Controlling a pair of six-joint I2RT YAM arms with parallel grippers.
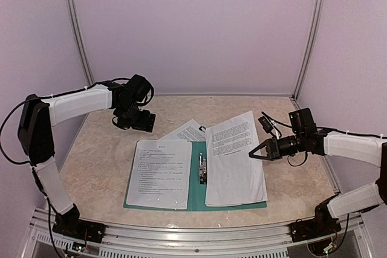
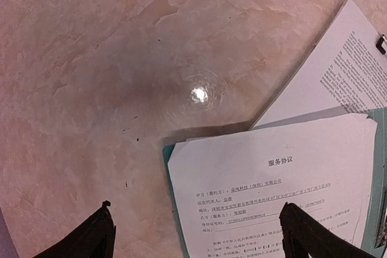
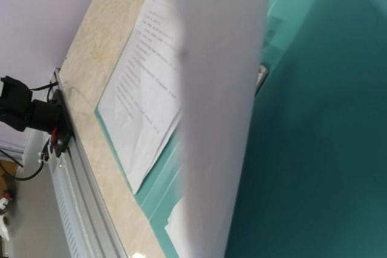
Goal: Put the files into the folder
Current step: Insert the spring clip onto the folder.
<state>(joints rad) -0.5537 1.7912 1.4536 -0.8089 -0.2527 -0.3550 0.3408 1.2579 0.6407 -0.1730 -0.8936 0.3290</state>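
From above: pinched a sheet [image 1: 233, 161] in the closed right gripper [image 1: 253, 153] over the open folder [image 1: 195, 196], for laying inside; left wrist: held left gripper [image 2: 195, 209] wide, empty, clear of files [image 2: 284, 167]; right wrist: held sheet above folder.

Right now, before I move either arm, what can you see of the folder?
The folder is thin, dark teal-green card, lying open and flat on the table, spine running near to far with a small metal clip on it. A printed left-hand sheet lies on its left half; the right-hand sheet is raised over its right half, which shows bare beneath in the right wrist view.
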